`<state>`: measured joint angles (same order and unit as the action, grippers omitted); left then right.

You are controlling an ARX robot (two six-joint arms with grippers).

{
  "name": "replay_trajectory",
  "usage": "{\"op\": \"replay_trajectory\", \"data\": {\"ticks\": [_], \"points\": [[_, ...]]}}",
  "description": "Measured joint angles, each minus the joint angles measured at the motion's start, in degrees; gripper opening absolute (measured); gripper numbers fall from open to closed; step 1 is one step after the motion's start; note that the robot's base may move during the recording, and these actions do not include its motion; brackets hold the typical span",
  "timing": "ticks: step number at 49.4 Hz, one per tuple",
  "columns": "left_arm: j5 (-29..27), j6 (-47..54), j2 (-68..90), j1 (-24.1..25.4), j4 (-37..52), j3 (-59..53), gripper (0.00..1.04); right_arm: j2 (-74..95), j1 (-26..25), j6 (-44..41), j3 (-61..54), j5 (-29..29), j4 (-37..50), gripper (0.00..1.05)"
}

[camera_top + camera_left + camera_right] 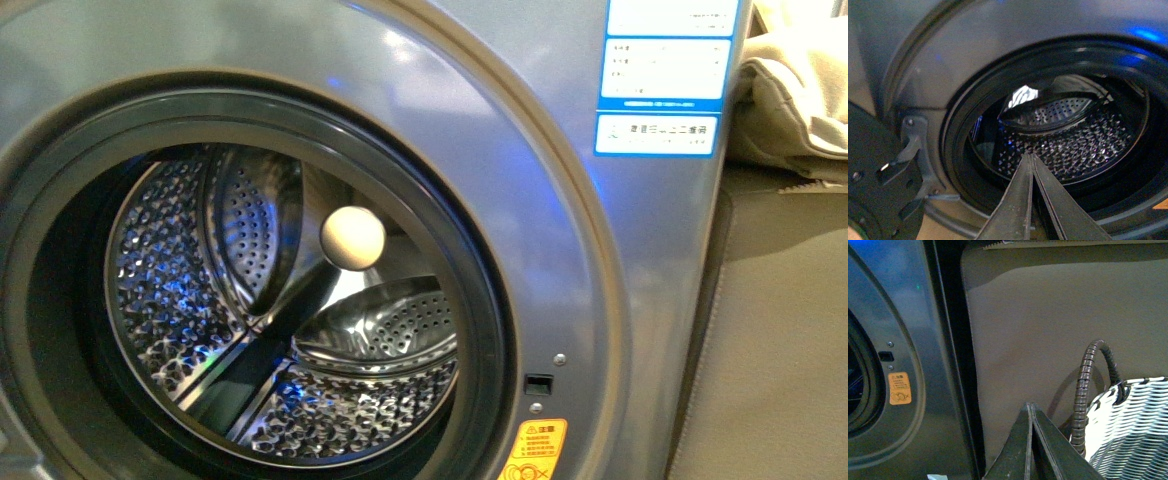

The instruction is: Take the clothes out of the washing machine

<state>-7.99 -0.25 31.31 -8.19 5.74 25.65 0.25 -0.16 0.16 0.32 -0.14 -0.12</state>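
The grey washing machine [560, 200] fills the front view, its door open and the black-rimmed porthole [480, 300] showing the perforated steel drum [160, 270]. No clothes show in the drum; they are out of view. My left gripper [1030, 156] is shut and empty, its tips in front of the porthole's lower rim, pointing at the drum [1083, 145]. My right gripper [1030, 406] is shut and empty, held beside the machine's side [913, 340], in front of a brown panel. Neither gripper shows in the front view.
A woven grey-and-white basket [1133, 430] with a wrapped handle [1088, 385] stands close to my right gripper. The open door's hinge [913, 150] sits beside the porthole. Beige cushions [800, 90] lie behind the machine. A pale round reflection [352, 238] shows in the drum.
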Motion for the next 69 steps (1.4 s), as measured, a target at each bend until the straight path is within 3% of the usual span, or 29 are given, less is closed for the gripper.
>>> {"op": "replay_trajectory", "data": {"ticks": [7,10,16,53,59,69], "points": [[2.3,0.0,-3.2,1.9,2.2,-6.0,0.04,0.0,0.0,0.0,0.0,0.1,0.0,0.02],[6.9,0.0,-4.9,5.0,2.7,-8.2,0.04,0.0,0.0,0.0,0.0,0.1,0.0,0.02],[7.6,0.0,-7.4,8.0,3.6,-11.5,0.04,0.0,0.0,0.0,0.0,0.1,0.0,0.02],[8.0,0.0,-19.9,8.1,2.7,-22.5,0.04,0.0,0.0,0.0,0.0,0.1,0.0,0.02],[8.0,0.0,-27.0,8.1,-5.4,-23.3,0.04,0.0,0.0,0.0,0.0,0.1,0.0,0.02],[8.0,0.0,-30.9,8.1,-5.7,-25.1,0.04,0.0,0.0,0.0,0.0,0.1,0.0,0.02]]}}
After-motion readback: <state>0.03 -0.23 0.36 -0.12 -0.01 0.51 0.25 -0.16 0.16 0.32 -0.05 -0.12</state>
